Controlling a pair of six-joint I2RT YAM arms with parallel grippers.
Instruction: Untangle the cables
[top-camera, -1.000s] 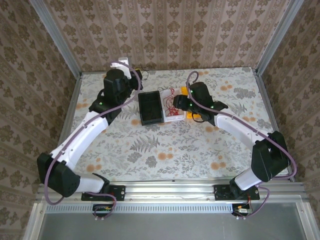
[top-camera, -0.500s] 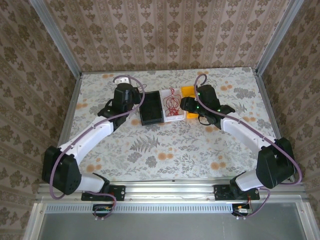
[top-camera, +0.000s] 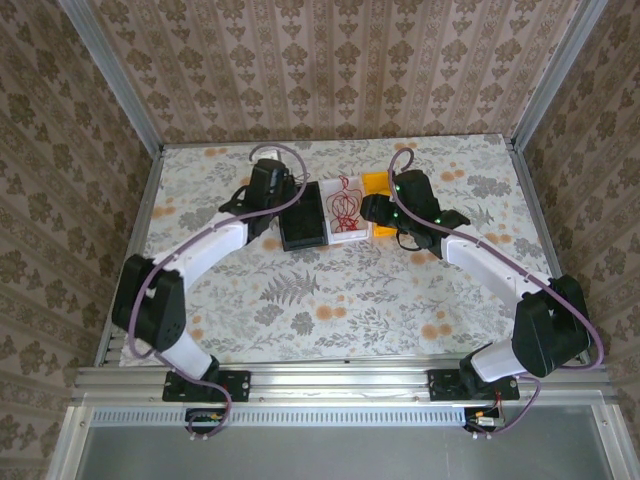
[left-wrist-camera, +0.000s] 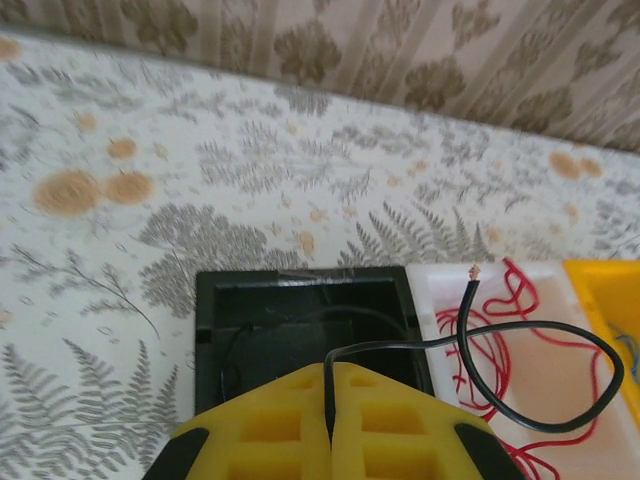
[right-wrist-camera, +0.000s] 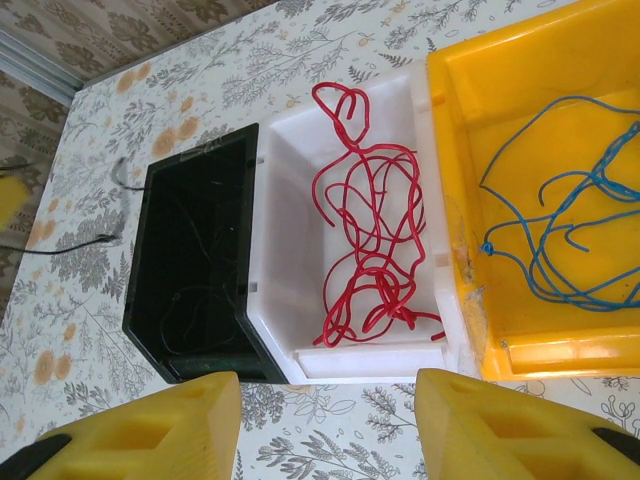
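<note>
**L gripper pinches dark cable over the bins**

L gripper (left-wrist-camera: 328, 425) has its fingers pressed together on the dark cable (left-wrist-camera: 463, 310), above the black bin (left-wrist-camera: 300, 283); the cable's free end loops out over the white bin (right-wrist-camera: 290, 250), where the red cable (right-wrist-camera: 372, 275) lies tangled. R gripper (right-wrist-camera: 325, 430) is half open w/ nothing in it, hovering at the bins' near edge; blue cable (right-wrist-camera: 487, 247) lies in the yellow bin (right-wrist-camera: 520, 100). Poss. more thin dark strands inside the black bin; too dim to be sure.

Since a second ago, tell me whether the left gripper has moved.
Yes. The left gripper, holding the dark cable, has moved down, over the black bin.
</note>
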